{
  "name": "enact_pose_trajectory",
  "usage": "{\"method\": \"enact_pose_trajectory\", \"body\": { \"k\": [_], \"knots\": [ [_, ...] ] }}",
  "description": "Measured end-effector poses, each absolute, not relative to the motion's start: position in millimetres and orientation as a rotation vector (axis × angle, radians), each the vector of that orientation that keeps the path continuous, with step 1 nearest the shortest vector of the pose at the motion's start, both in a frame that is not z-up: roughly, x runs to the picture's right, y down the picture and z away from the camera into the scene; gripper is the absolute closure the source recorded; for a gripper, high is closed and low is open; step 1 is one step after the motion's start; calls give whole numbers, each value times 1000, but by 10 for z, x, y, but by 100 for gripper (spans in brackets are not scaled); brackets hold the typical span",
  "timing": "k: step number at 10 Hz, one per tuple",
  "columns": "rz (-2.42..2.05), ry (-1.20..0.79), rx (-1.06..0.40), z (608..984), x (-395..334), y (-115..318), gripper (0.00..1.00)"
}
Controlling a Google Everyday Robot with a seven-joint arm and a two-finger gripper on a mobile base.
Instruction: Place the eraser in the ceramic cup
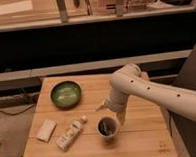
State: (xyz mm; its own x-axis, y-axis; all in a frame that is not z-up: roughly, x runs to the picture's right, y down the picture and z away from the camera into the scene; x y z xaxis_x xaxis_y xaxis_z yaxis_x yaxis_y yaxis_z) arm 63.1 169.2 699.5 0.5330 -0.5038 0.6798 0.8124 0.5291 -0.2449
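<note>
A white flat eraser lies on the wooden table near the front left. A pale ceramic cup stands upright at the front centre. My gripper hangs at the end of the white arm, just above and behind the cup's rim and well to the right of the eraser. The arm hides most of the gripper. Something pale shows inside the cup, but I cannot tell what it is.
A green bowl sits at the back left of the table. A white bottle lies on its side between the eraser and the cup. A dark ledge and a wall run behind the table.
</note>
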Motion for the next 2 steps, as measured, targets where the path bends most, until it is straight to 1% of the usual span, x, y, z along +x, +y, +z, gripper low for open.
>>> {"method": "enact_pose_trajectory", "body": {
  "k": [2],
  "knots": [
    [-839, -589, -595, 6998, 638, 1702, 20]
  ]
}}
